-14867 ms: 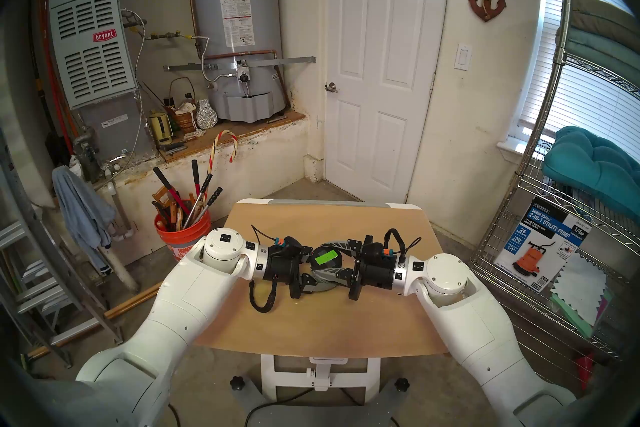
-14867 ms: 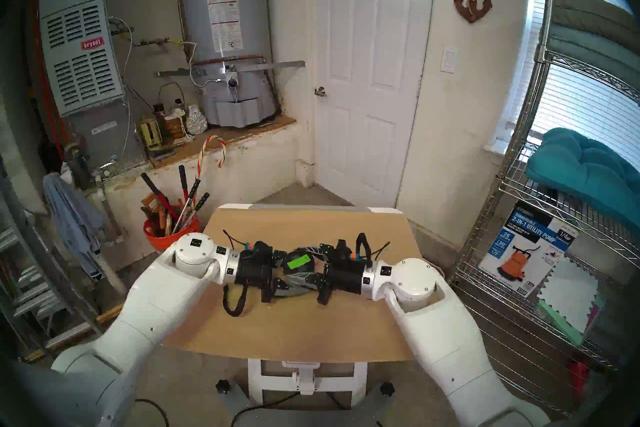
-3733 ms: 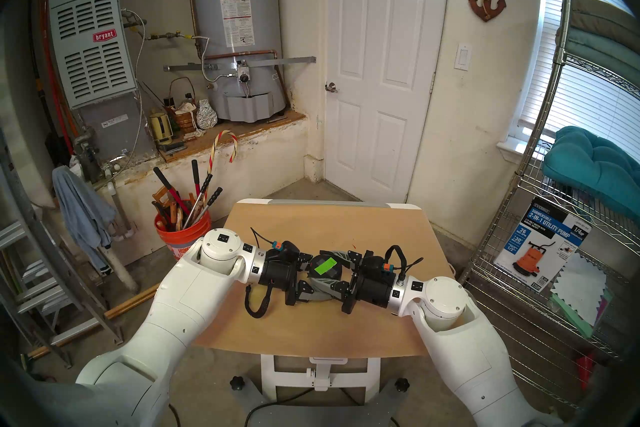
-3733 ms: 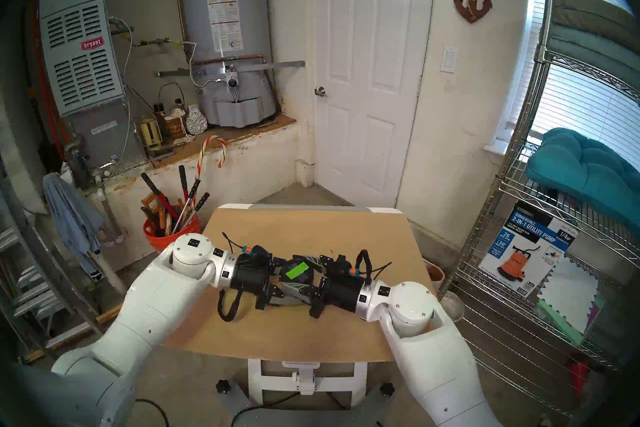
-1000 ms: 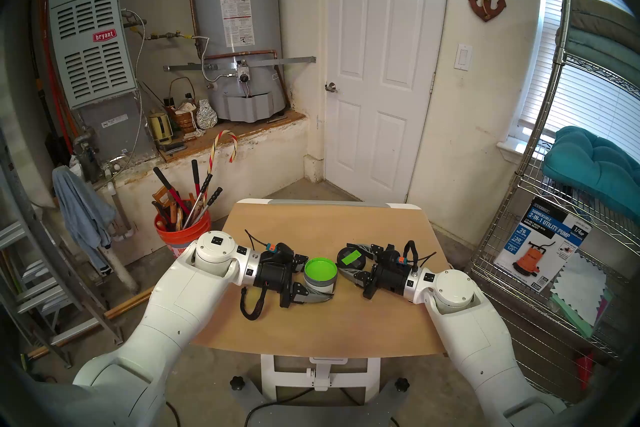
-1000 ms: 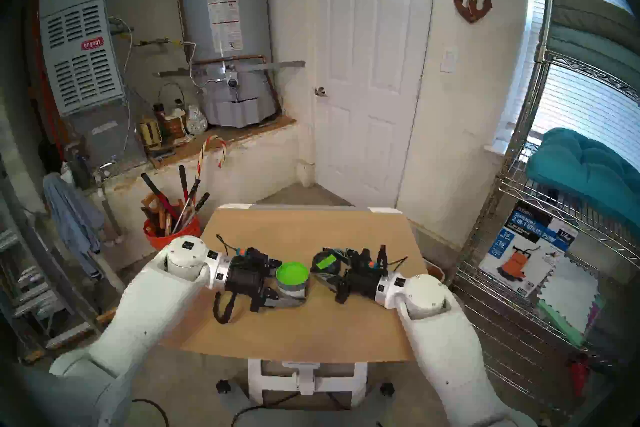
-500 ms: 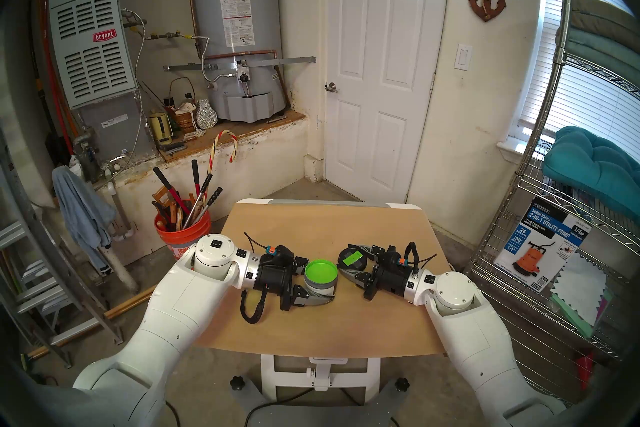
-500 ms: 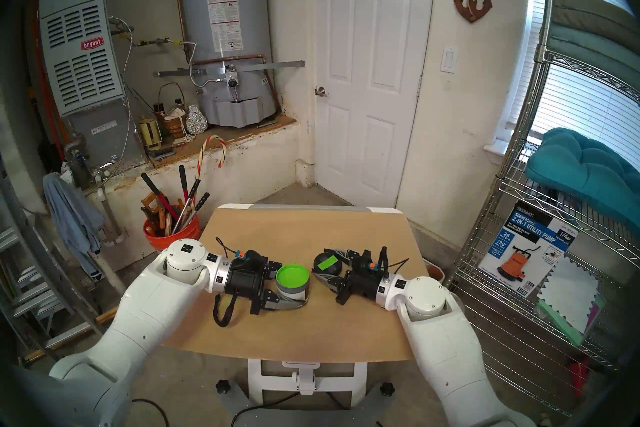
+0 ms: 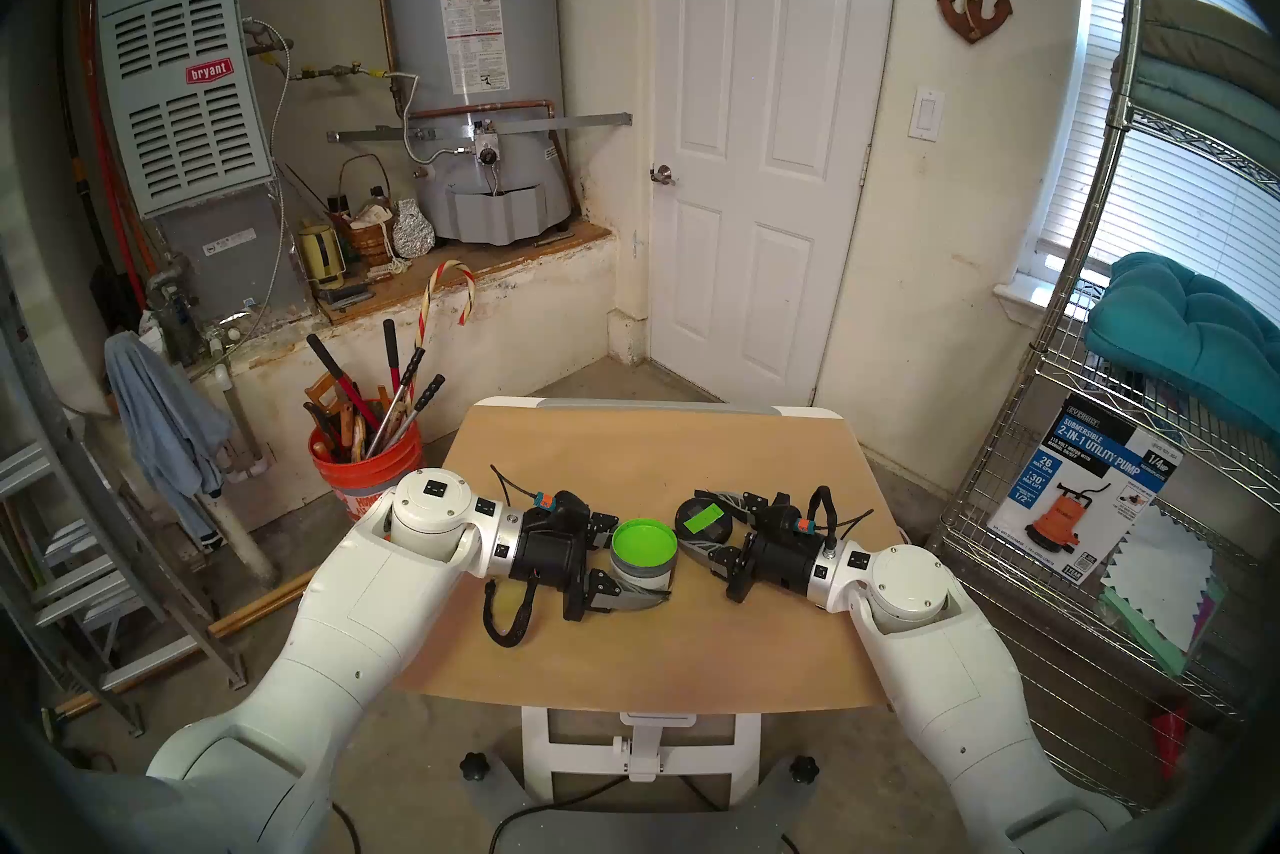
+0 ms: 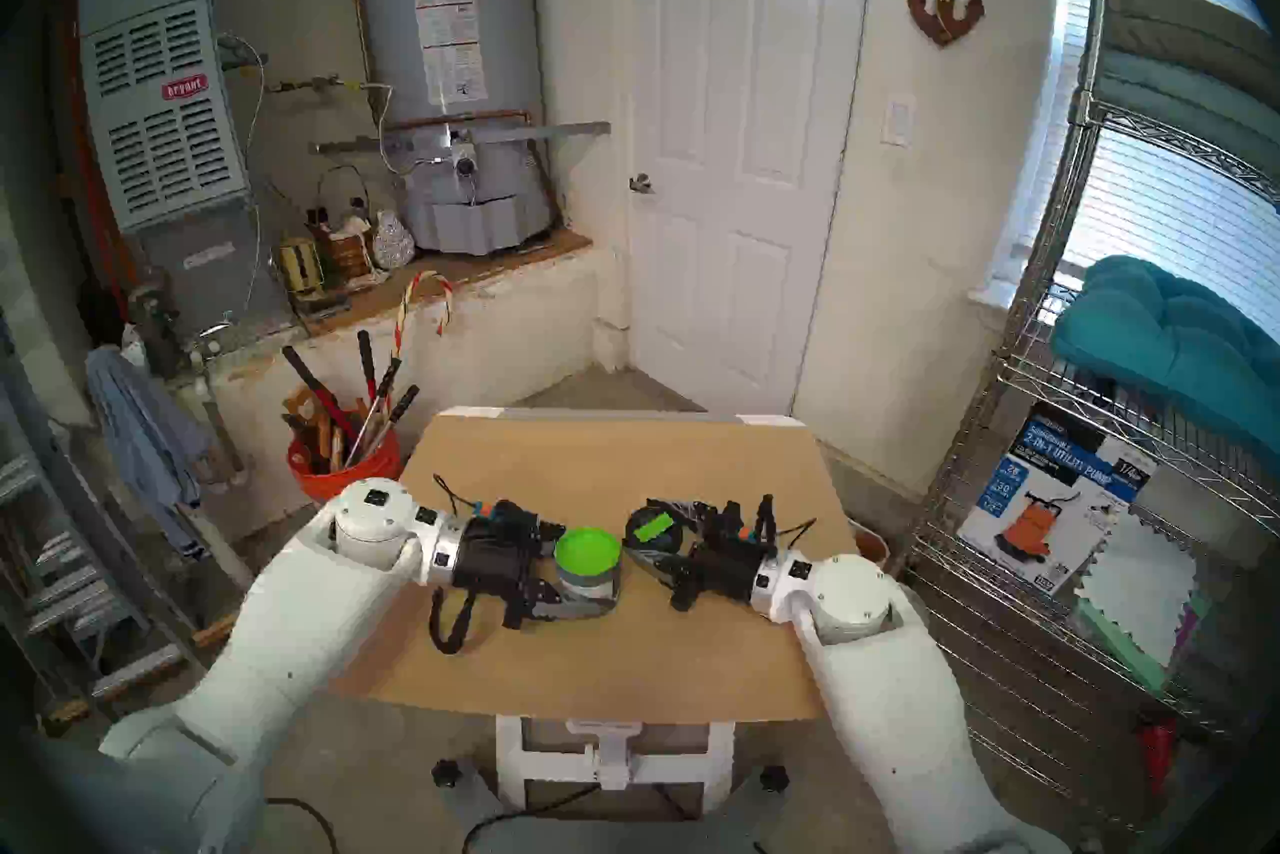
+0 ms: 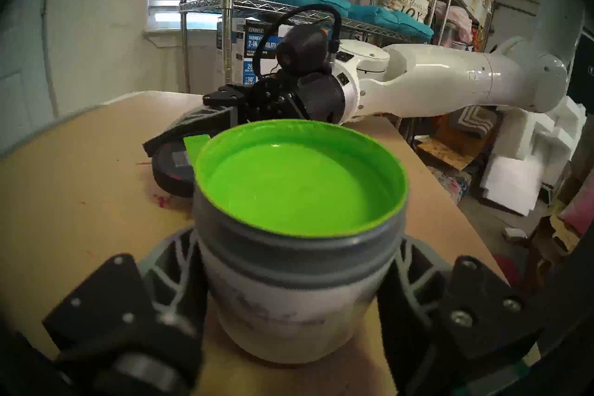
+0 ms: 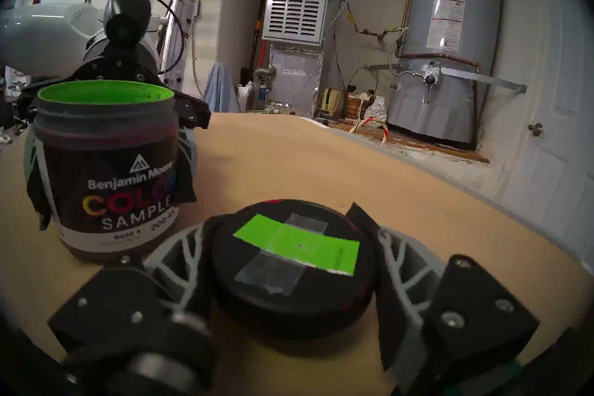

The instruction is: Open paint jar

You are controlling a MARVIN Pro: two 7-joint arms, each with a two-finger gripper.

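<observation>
Lid now off, in right gripper; paint jar in left gripper

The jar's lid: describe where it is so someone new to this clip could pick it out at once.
Find the tan table between the two white arms. The open paint jar stands left of centre in the left gripper; just to its right, the lid sits between the right gripper fingers. It is the flat black disc bearing a bright green rectangle over grey tape.
</observation>
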